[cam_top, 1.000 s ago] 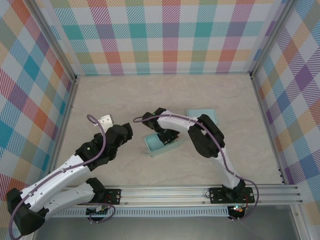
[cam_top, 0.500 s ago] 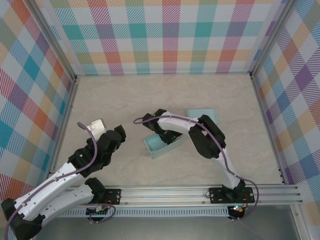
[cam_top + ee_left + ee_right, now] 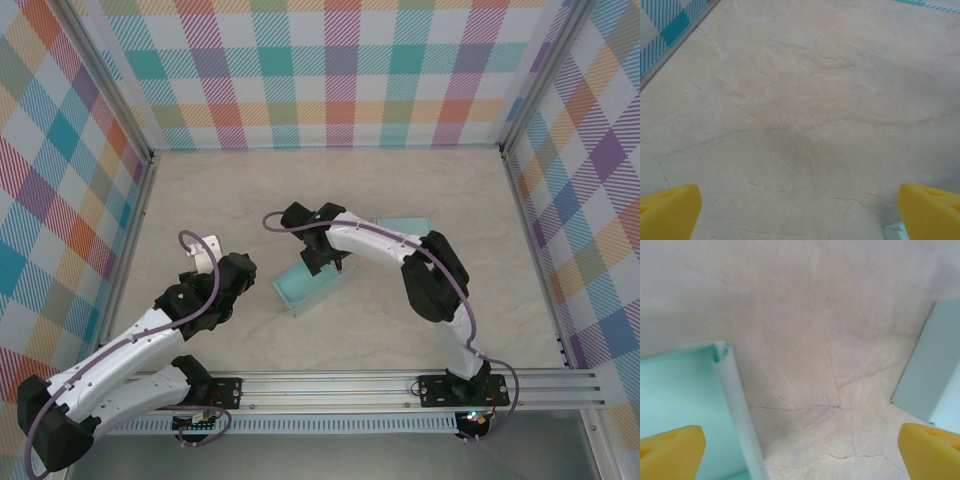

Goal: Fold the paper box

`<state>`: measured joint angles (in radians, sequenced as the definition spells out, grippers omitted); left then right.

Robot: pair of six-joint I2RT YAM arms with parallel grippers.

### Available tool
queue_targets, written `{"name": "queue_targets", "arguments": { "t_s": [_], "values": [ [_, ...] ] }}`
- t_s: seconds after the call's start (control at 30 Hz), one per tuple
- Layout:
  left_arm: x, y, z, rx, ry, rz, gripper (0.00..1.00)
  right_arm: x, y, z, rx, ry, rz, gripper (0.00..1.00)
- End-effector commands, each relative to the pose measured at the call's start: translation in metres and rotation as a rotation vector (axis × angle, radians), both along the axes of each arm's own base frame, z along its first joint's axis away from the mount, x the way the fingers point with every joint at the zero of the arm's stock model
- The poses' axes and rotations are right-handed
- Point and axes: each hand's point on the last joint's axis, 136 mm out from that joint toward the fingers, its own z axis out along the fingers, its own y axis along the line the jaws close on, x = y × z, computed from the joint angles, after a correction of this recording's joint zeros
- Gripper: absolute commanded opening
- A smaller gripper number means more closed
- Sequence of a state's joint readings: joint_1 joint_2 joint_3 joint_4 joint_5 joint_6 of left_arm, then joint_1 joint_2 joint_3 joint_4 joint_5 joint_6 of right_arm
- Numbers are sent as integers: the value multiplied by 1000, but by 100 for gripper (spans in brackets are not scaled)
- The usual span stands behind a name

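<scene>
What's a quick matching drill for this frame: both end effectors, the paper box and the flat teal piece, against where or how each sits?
Things:
1. left end effector
2. right end effector
3. paper box
4. flat teal piece

States:
A. walls up, mid-table
B. open, over the box's wall
C. lying flat, beyond the box to the right
D. open, over bare tabletop

Pairs: 1-D, 2-B, 3-A, 4-C
</scene>
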<state>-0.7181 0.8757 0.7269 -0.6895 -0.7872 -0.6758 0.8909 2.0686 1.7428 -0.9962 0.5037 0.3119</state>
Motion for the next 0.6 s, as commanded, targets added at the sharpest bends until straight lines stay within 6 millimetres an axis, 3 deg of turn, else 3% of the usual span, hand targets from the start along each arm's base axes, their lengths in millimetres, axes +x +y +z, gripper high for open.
{"name": "queue_targets", "arguments": {
  "t_s": [0.0, 0.13, 0.3, 0.43, 0.57],
  "values": [
    [6, 11, 8, 44, 13, 21, 100, 8, 16, 72, 167, -122, 36, 100],
    [24, 6, -7, -11, 64, -6, 100, 4, 8, 123, 280, -217, 4, 100],
    [51, -9, -37, -68, 159, -58, 100, -12, -31, 156, 397, -327, -122, 100],
    [70, -7, -66, -16, 265, -41, 100, -36, -66, 152, 449, -346, -202, 100],
    [86, -5, -84, 47, 338, -21, 100, -64, -99, 127, 462, -311, -294, 100]
  ]
}}
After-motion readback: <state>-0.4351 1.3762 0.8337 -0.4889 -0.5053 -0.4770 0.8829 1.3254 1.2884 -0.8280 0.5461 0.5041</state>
